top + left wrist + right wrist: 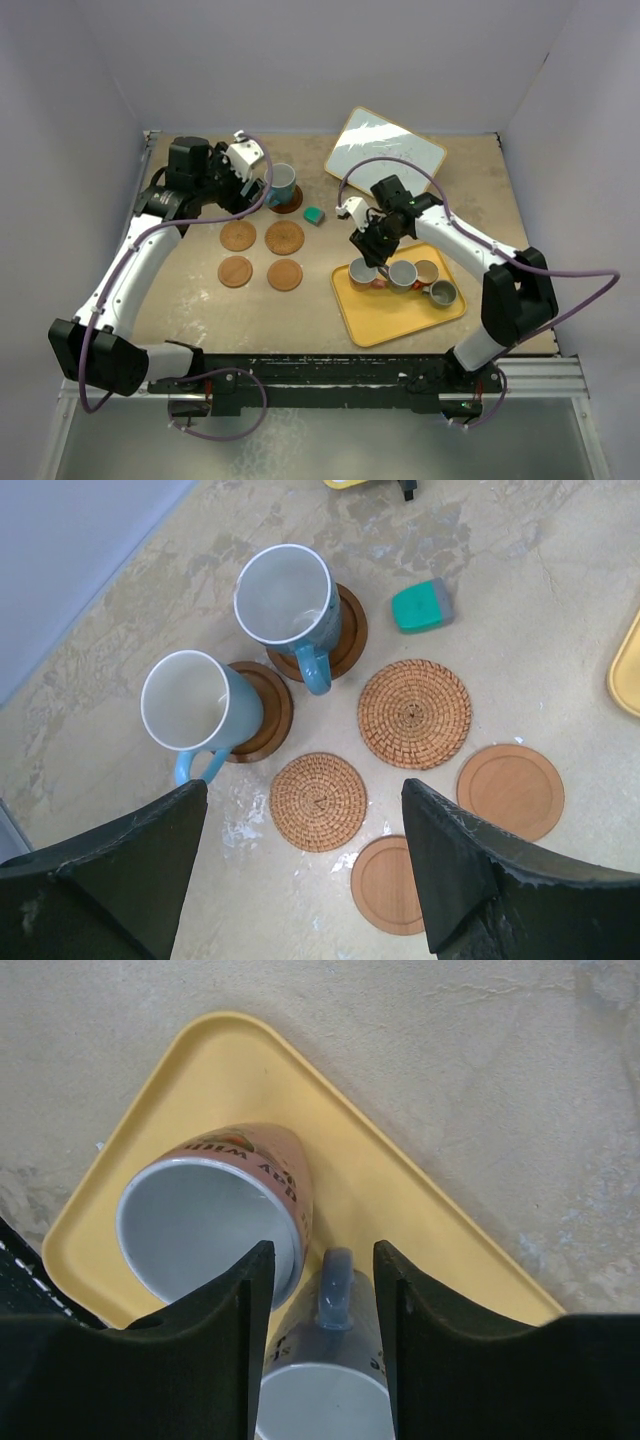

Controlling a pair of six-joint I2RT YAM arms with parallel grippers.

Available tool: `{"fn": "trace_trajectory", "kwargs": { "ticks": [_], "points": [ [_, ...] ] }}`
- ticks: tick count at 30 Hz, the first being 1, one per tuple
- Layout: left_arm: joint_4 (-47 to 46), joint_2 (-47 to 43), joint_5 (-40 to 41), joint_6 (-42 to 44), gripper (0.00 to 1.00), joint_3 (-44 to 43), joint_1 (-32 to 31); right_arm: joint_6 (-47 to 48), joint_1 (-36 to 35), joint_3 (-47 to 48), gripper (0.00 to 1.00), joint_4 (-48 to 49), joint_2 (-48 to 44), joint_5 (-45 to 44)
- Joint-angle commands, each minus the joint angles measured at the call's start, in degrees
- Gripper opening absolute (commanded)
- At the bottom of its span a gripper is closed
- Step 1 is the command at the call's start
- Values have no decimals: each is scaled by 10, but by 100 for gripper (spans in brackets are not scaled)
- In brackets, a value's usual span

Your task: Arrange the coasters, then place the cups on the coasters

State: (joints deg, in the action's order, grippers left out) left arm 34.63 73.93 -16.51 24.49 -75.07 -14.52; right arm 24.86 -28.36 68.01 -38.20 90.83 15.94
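Note:
Two light blue cups (pixel 285 595) (pixel 190 700) stand on dark brown coasters (pixel 347 630) (pixel 272 718). Beside them lie two woven coasters (pixel 414 712) (pixel 318 801) and two smooth light brown coasters (pixel 510 791) (pixel 395 883). My left gripper (pixel 305 860) hangs open above these, holding nothing. On the yellow tray (pixel 385 318) stand several small cups. My right gripper (pixel 323 1260) straddles a pinkish cup's wall, and a grey cup's handle (pixel 336 1290) sits between the fingers with gaps on either side. The grey cup's sides are not between the fingers. The pinkish cup (pixel 215 1220) leans against it.
A small teal block (pixel 420 605) lies right of the blue cups. A white board with a yellow rim (pixel 385 152) rests at the back of the table. Grey walls close in the left, back and right sides. The tray's corner (pixel 225 1030) lies ahead of the right gripper.

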Motion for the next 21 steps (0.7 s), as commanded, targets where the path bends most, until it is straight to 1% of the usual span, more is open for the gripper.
{"fn": "trace_trajectory", "kwargs": {
  "ticks": [1,4,7,8,14,15,18,21],
  "points": [
    [-33,-8,-10,-12,76,12,1,-25,-8,12,44,1,17,8],
    [-50,-7,-7,-23,76,25,2,-36,-9,17,37,-3,31,14],
    [-68,-4,-3,-28,76,37,1,-45,-9,26,26,-7,36,6],
    [-74,-3,-2,-31,75,39,1,-47,-10,29,21,-9,33,4],
    [-106,-1,-12,-55,75,49,0,-99,-10,59,2,-18,-11,1],
    [-114,-1,-12,-65,74,51,-1,-109,-10,67,0,-16,-19,-1],
    [-134,2,-6,-99,74,49,-10,-154,-9,94,0,2,-38,-16],
    [-147,8,9,-145,74,36,-37,-200,-10,115,0,37,-47,-66]
  ]
}}
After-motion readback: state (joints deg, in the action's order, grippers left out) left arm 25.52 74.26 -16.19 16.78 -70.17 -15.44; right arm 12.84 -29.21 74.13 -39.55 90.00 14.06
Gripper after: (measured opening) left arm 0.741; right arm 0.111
